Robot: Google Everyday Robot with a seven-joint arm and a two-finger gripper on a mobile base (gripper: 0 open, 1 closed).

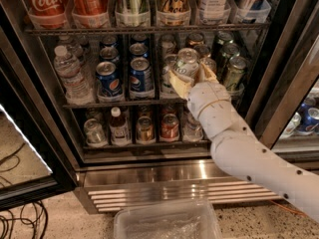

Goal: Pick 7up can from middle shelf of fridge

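The fridge stands open in front of me. My gripper reaches in at the middle shelf, right of centre. It is shut on the 7up can, a whitish-silver can with a silver top. The tan fingers hug the can from both sides. The can is held above the rack, in front of the other cans in that row. The white arm runs in from the lower right.
Blue Pepsi cans and a water bottle stand left of the gripper, green cans to its right. Tall cans, Coca-Cola among them, fill the rack above, small cans and bottles the rack below. A clear bin lies on the floor, cables at left.
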